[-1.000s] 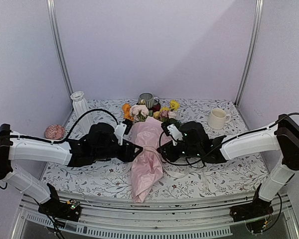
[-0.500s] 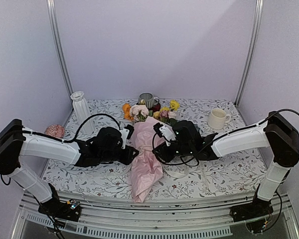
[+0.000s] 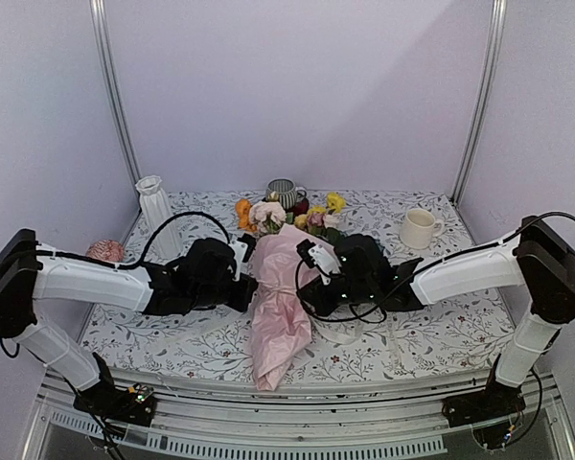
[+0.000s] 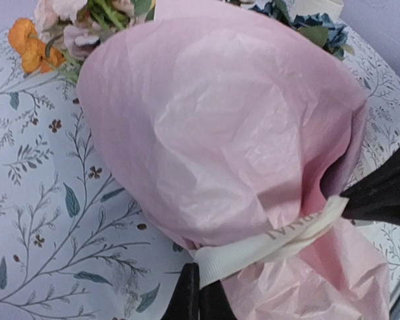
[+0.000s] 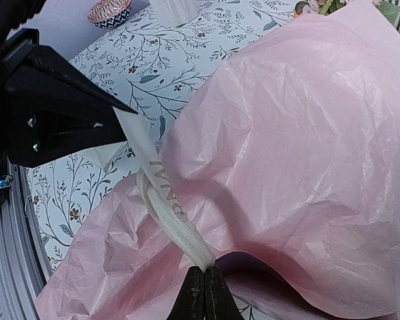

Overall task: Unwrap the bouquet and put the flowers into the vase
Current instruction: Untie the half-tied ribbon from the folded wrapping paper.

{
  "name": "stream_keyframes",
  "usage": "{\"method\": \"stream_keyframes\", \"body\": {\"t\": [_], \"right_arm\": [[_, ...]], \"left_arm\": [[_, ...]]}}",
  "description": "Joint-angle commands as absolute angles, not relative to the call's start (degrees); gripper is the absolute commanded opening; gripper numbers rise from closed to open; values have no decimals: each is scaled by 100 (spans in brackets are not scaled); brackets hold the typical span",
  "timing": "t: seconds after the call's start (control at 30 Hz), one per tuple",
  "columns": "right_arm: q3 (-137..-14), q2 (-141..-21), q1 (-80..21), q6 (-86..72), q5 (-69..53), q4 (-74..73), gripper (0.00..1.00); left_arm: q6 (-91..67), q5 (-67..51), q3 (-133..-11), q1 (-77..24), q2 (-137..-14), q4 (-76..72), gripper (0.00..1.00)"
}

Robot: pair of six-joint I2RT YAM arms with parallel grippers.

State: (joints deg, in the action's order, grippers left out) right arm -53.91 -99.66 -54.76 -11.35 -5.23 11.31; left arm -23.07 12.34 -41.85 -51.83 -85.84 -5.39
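The bouquet point(image 3: 280, 287) lies on the floral table, a cone of pink tissue paper point(image 4: 220, 127) with its flowers point(image 3: 268, 213) pointing to the back. A pale ribbon point(image 4: 280, 237) is tied round its waist. My left gripper point(image 3: 252, 292) sits against the bouquet's left side; in the left wrist view it point(image 4: 199, 283) is shut on one ribbon end. My right gripper point(image 3: 305, 292) sits on the other side, and in the right wrist view it point(image 5: 204, 272) is shut on the ribbon point(image 5: 167, 207) too. The white ribbed vase point(image 3: 156, 216) stands upright at the back left.
A grey striped mug point(image 3: 282, 192) stands behind the flowers and a cream mug point(image 3: 419, 228) at the back right. A small pink ball-like object point(image 3: 104, 253) rests at the left edge. Metal frame posts point(image 3: 115, 96) rise at both rear corners.
Both grippers have closed on the ribbon, the left from well open. Both grippers have shifted slightly to the left.
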Motion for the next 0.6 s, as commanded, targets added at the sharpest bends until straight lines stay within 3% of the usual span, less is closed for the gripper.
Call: {"method": "stream_keyframes", "body": {"t": [0.0, 0.2, 0.37, 0.47, 0.57], "right_arm": [[-5201, -9670, -5510, -1308, -464, 1171, 4], [-5124, -9744, -5509, -1412, -495, 1219, 4], [-5100, -9730, -5516, -1487, -380, 1258, 5], [-5055, -9655, -5515, -1586, -234, 1270, 8], [-5029, -9595, -5514, -1607, -267, 1282, 9]], "left_arm": [[-1781, 1568, -4825, -5081, -8603, -156, 0], [-1387, 1349, -5583, -4906, -9181, -70, 0], [-1266, 997, -6216, -4852, -9769, 4, 36], [-1422, 1165, -6194, -4895, -9670, 32, 44], [-1398, 1091, -5431, -4980, -9023, -509, 50]]}}
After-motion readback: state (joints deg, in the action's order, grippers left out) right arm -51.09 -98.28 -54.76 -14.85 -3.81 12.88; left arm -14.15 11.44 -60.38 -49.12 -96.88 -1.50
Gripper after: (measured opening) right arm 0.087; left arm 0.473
